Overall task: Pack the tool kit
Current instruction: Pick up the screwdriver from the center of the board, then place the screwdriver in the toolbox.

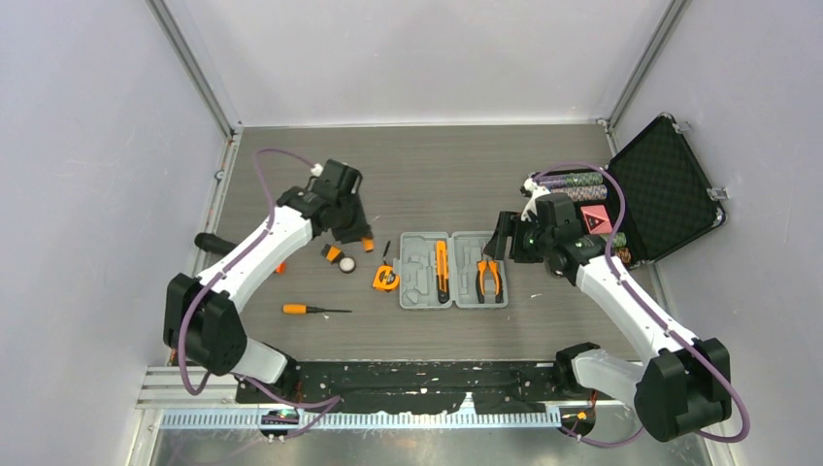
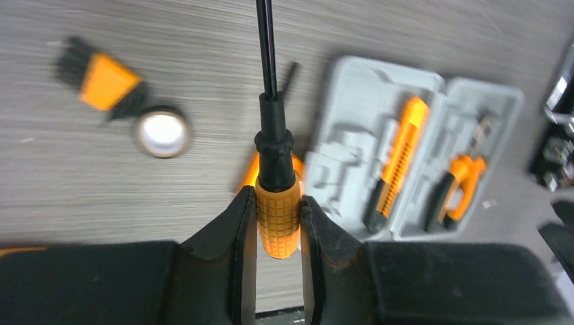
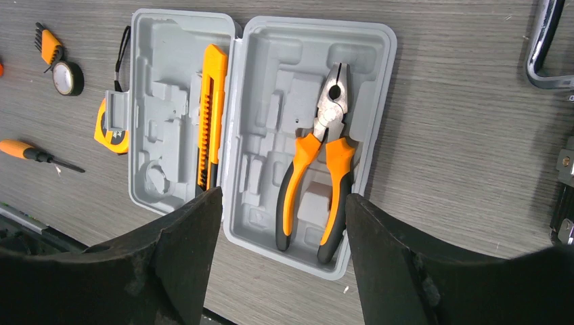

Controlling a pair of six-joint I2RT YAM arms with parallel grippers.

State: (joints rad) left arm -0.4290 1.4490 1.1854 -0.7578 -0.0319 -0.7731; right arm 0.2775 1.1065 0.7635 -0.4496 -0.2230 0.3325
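Two end effectors [image 2: 278, 206] [image 3: 283, 200], one held screwdriver [image 2: 274, 145]

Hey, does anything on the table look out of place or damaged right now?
Nothing looks damaged or spilled. The only strays are unpacked tools left of the grey case: tape measure against its edge, a loose screwdriver, hex keys, tape roll and a long black rod with an orange end.

Left arm [image 1: 267, 243]: white shell links, black blocky joint housings. Right arm [image 1: 621, 291]: same white-and-black build, small green light [image 1: 532, 233] on wrist housing. Left cable [image 1: 260, 165]: purple, thin, loose loops along arm from base to wrist. Right cable [image 1: 582, 164]: same purple, same routing. Left fingers [image 2: 233, 237]: matte black, tapered, flat inner faces. Right fingers [image 3: 183, 250]: matte black, broad wedges, slightly grainy surface.
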